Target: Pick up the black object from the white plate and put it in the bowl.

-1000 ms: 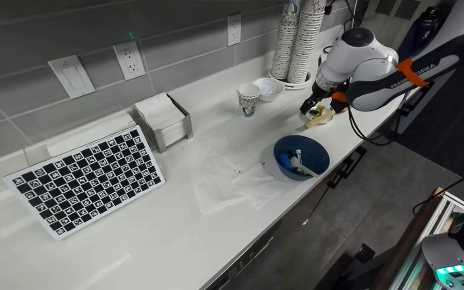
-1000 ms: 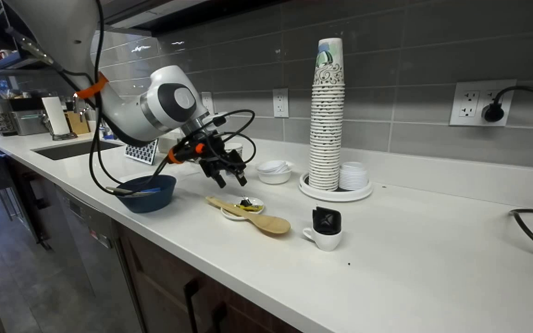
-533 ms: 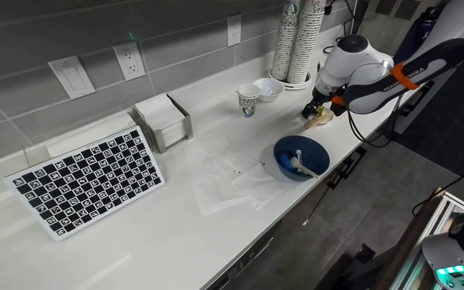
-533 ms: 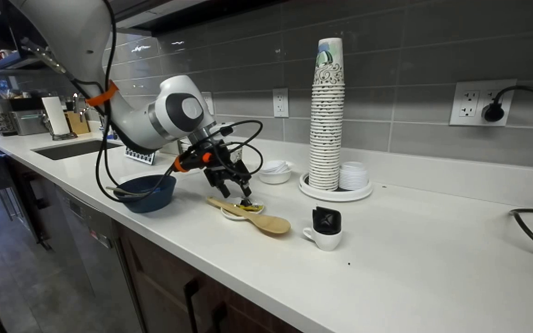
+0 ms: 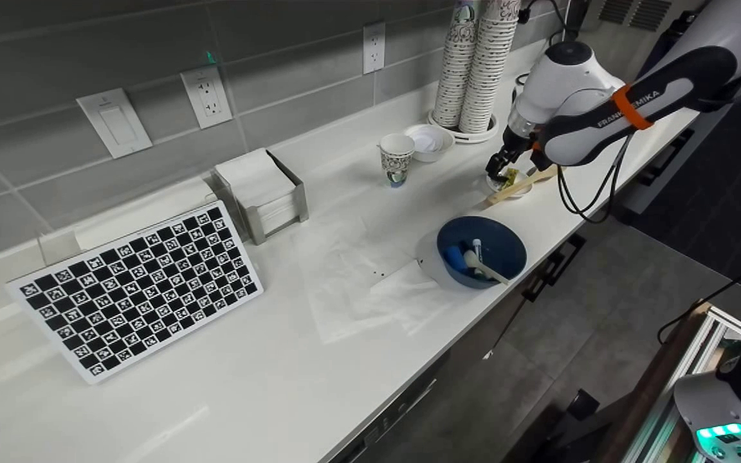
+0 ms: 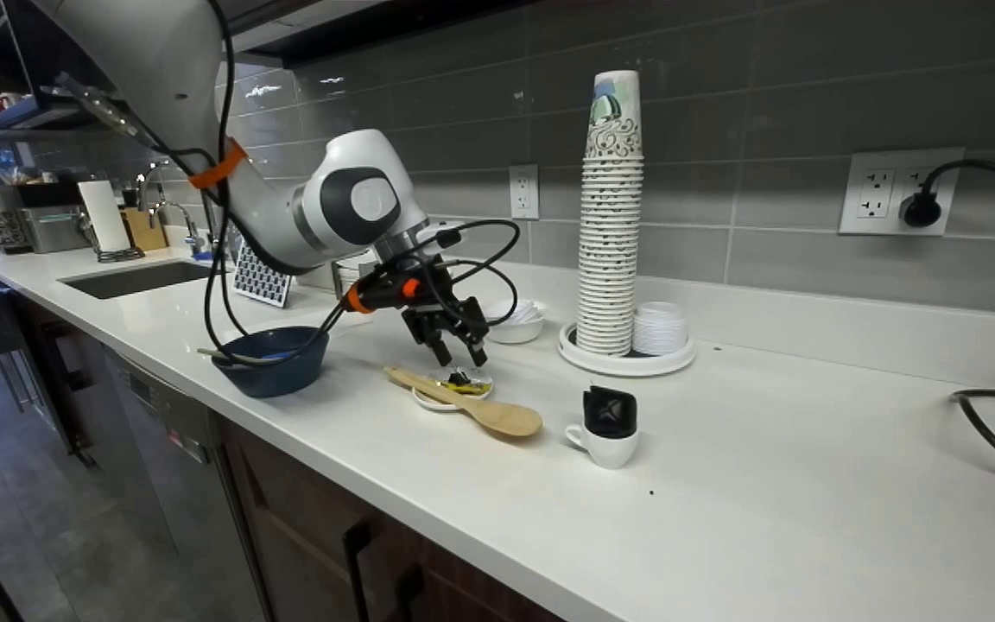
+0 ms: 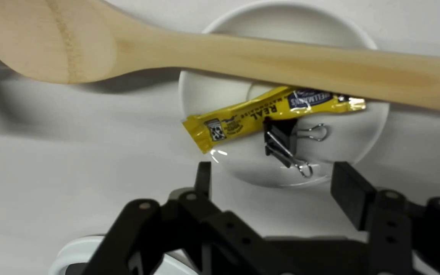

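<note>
The black object is a binder clip [image 7: 281, 141] with silver handles. It lies on the white plate [image 7: 220, 89] beside a yellow mayonnaise packet [image 7: 239, 118], touching it. The clip also shows as a small dark shape in an exterior view [image 6: 460, 377]. A wooden spoon [image 7: 281, 63] lies across the plate. My gripper [image 7: 274, 168] is open and empty, with the clip ahead of the gap between the fingertips. In an exterior view the gripper [image 6: 462, 358] hangs just above the plate. The deep-blue bowl [image 5: 511, 251] holds a blue item, a marker and a light-handled utensil.
A white mug [image 6: 608, 449] with a black item in it stands near the plate. Tall cup stacks [image 6: 610, 242] stand on a round tray near the wall. A white bowl of lids [image 6: 515, 330] and a paper cup [image 5: 396, 161] stand behind. The counter's front edge is close to the blue bowl.
My gripper has moved down and over toward the plate, away from the blue bowl's side, staying open. The clip, plate, spoon and bowl have not moved.
</note>
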Action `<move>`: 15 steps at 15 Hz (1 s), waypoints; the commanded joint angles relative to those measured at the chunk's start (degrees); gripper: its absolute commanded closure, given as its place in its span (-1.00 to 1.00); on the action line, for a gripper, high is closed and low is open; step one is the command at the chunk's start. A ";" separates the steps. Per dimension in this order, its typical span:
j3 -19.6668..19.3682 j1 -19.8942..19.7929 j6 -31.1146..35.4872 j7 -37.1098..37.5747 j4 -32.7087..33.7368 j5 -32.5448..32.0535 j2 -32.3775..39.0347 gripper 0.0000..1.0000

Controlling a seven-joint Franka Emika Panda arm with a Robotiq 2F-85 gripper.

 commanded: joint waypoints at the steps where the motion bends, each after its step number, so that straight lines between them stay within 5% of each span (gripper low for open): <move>1: -1.10 2.00 -1.18 -3.65 1.65 3.31 1.28 0.01; 5: -1.51 2.69 -1.44 -5.53 1.80 3.11 1.74 0.31; 9: -2.80 3.40 -2.10 -6.36 1.67 1.58 1.29 0.94; 15: -2.11 2.06 -2.52 -9.19 1.29 5.48 -1.10 1.00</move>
